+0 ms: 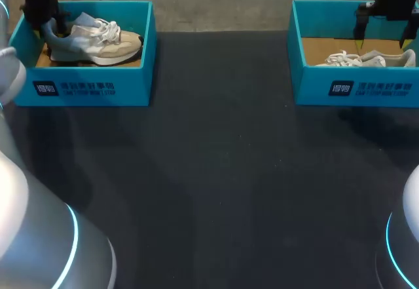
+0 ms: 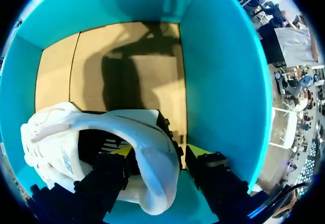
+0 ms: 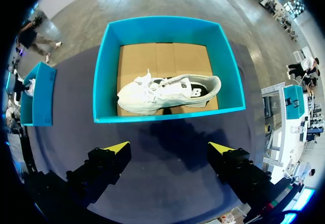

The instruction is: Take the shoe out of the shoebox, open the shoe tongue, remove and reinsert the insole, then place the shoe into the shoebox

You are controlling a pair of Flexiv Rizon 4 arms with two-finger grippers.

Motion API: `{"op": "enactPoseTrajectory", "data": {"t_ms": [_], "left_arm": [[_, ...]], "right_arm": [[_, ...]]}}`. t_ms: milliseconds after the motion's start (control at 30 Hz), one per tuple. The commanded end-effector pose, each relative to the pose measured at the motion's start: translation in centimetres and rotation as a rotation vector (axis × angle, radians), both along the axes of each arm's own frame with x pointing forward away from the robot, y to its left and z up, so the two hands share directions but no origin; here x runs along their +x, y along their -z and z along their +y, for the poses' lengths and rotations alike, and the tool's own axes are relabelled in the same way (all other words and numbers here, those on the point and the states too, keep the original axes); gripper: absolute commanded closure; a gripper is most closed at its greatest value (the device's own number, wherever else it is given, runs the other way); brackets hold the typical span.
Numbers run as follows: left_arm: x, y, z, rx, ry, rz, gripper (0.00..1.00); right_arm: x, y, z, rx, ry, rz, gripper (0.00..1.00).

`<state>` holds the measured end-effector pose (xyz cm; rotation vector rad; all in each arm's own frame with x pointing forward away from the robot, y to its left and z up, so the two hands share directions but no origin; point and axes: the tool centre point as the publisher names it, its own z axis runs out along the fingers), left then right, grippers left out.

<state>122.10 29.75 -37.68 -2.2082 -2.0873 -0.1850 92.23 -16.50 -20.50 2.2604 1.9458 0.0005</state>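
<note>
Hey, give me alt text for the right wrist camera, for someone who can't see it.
A white shoe lies in an open teal shoebox on a dark table. The right claw hangs open and empty, with the box ahead of it.

Overhead light casts a hard, dark shadow across the left shoebox (image 2: 218, 82) floor; the black worktop (image 1: 216, 171) lies dim, softly shaded before the right shoebox (image 3: 167, 115).
</note>
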Motion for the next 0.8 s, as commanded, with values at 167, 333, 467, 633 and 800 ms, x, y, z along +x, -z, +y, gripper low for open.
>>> {"op": "enactPoseTrajectory", "data": {"t_ms": [167, 333, 467, 633, 800], "left_arm": [[2.3, 1.2, 0.4, -0.017, -0.017, 0.068, 0.38], [2.5, 2.0, 0.4, -0.03, -0.031, 0.082, 0.44], [2.6, 2.5, 0.4, -0.038, -0.044, 0.093, 0.42], [2.7, 3.0, 0.4, -0.042, -0.052, 0.103, 0.46], [2.4, 2.4, 0.5, -0.057, -0.053, 0.101, 0.39]], "right_arm": [[0.0, 0.0, 0.0, -0.001, 0.001, 0.0, 0.0], [0.0, 0.0, 0.0, -0.001, 0.001, 0.0, 0.0], [0.0, 0.0, 0.0, -0.001, 0.001, 0.0, 0.0], [0.0, 0.0, 0.0, -0.001, 0.001, 0.0, 0.0], [0.0, 0.0, 0.0, -0.001, 0.001, 0.0, 0.0]]}}
